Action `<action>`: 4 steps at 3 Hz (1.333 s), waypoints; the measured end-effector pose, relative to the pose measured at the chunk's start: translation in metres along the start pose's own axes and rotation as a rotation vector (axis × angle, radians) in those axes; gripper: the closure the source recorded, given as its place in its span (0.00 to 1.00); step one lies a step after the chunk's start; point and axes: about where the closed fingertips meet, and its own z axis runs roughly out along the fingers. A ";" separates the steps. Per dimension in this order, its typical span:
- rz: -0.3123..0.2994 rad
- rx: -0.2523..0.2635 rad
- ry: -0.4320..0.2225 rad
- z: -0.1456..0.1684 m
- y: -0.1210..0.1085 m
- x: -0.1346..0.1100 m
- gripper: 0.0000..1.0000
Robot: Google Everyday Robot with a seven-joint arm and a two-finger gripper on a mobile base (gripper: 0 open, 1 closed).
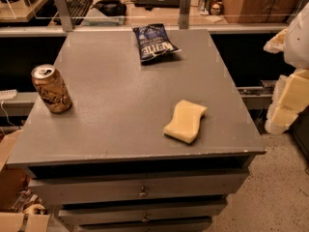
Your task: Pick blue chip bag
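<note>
The blue chip bag sits at the table's twelve o'clock
At three o'clock the gripper, fully open, should descend squarely, avoiding the sponge

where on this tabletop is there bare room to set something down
Widest bare patch: the middle, between the can, the blue chip bag and the sponge. The front left corner, below the can, is free too. Tightest is the back edge by the bag. The gripper hangs beside the table, off its right edge.

Gold-brown can and yellow sponge sit well apart on grey table.
</note>
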 end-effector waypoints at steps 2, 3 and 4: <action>-0.024 0.042 -0.066 0.010 -0.025 -0.024 0.00; -0.032 0.053 -0.153 0.039 -0.067 -0.054 0.00; -0.037 0.077 -0.263 0.075 -0.119 -0.099 0.00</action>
